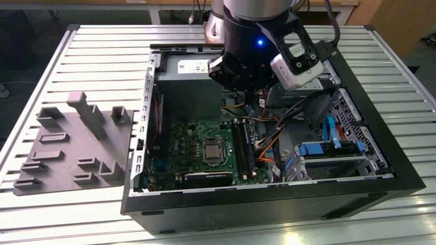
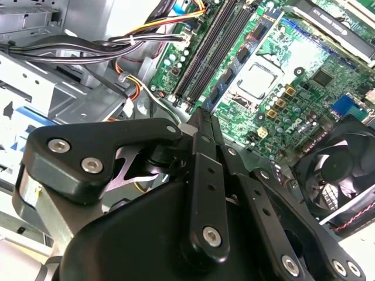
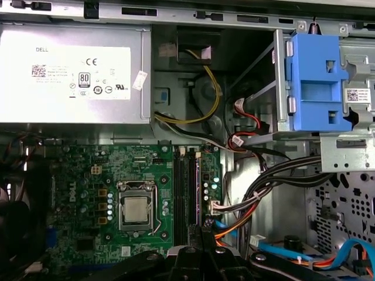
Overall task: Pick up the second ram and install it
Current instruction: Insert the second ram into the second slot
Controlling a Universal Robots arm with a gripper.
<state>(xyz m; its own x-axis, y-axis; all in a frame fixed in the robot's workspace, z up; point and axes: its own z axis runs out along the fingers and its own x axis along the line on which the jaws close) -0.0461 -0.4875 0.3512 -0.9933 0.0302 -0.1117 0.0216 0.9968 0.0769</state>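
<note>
My gripper (image 2: 198, 114) hangs inside the open computer case (image 1: 381, 153), and its black fingers are pressed together with no gap showing. Its tips (image 3: 206, 225) sit over the near end of the long memory slots (image 3: 186, 193) beside the processor (image 3: 135, 209). In the exterior view the gripper (image 1: 256, 109) is above the far end of those slots (image 1: 244, 148). A thin dark stick stands on edge in the slot bank (image 2: 205, 52). I cannot tell whether it is the second ram. A stick juts out past the fingertips in the second wrist view.
A grey tray (image 1: 68, 148) with raised blocks lies on the slatted table at the exterior view's left. Bundled cables (image 3: 263, 175) run close beside the slots. A power supply (image 3: 70, 73), a blue drive bracket (image 3: 316, 82) and a fan (image 2: 337, 175) crowd the case.
</note>
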